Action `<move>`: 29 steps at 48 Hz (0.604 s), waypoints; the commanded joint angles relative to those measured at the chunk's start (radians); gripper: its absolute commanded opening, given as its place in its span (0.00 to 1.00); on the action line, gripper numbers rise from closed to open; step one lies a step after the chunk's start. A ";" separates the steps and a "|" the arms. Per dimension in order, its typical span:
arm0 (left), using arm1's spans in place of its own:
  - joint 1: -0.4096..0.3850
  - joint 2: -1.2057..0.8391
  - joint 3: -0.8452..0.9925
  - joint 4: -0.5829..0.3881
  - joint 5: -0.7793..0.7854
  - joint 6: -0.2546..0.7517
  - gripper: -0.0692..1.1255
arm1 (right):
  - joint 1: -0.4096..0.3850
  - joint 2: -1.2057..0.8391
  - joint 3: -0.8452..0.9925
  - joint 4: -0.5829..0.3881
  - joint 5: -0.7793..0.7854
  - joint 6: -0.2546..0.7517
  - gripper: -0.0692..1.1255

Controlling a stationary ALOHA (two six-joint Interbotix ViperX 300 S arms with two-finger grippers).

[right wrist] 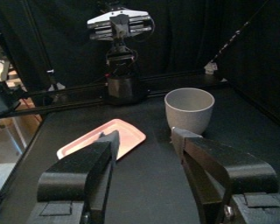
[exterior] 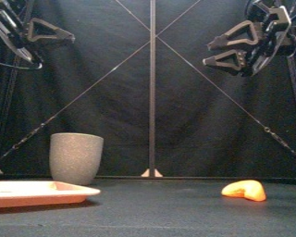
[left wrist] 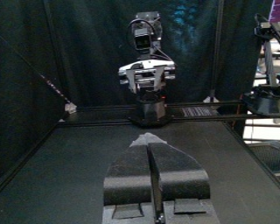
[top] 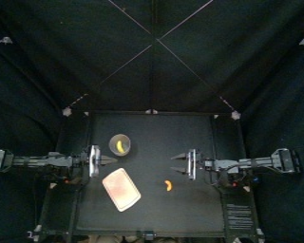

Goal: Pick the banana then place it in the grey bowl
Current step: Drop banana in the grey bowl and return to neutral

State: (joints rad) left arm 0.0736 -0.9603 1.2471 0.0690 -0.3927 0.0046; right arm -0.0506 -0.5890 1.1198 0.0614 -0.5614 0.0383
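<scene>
The banana, a small yellow toy, lies in the grey cup, and an orange toy lies on the table right of the middle; the front view shows the orange toy low at the right. A tall grey speckled cup stands upright toward the back left. My right gripper hovers open, just behind and right of the orange toy and well above it. In the right wrist view the right gripper holds nothing, and the cup is beyond it. My left gripper hangs at the left, shut and empty. Neither wrist view shows the banana.
A flat pink tray lies at the front left, between the left arm and the orange toy, with nothing on it. In the front view the tray sits before the cup. Both arms are held high above the table.
</scene>
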 commanded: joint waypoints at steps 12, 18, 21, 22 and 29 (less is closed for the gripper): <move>0.002 0.002 -0.002 0.003 -0.003 0.000 0.05 | -0.008 -0.011 -0.018 0.000 -0.005 -0.002 0.79; 0.000 0.002 0.003 0.003 -0.002 0.000 0.05 | -0.011 -0.011 -0.017 0.000 -0.005 0.000 0.79; 0.002 0.002 0.006 0.002 -0.003 0.002 0.05 | -0.011 -0.011 -0.015 0.000 -0.005 0.000 0.79; 0.003 0.002 0.008 0.003 -0.002 0.000 0.05 | -0.011 -0.009 -0.014 0.000 -0.005 0.000 0.79; 0.003 0.002 0.015 0.002 -0.002 0.000 0.05 | -0.011 -0.011 -0.006 0.002 -0.005 0.000 0.79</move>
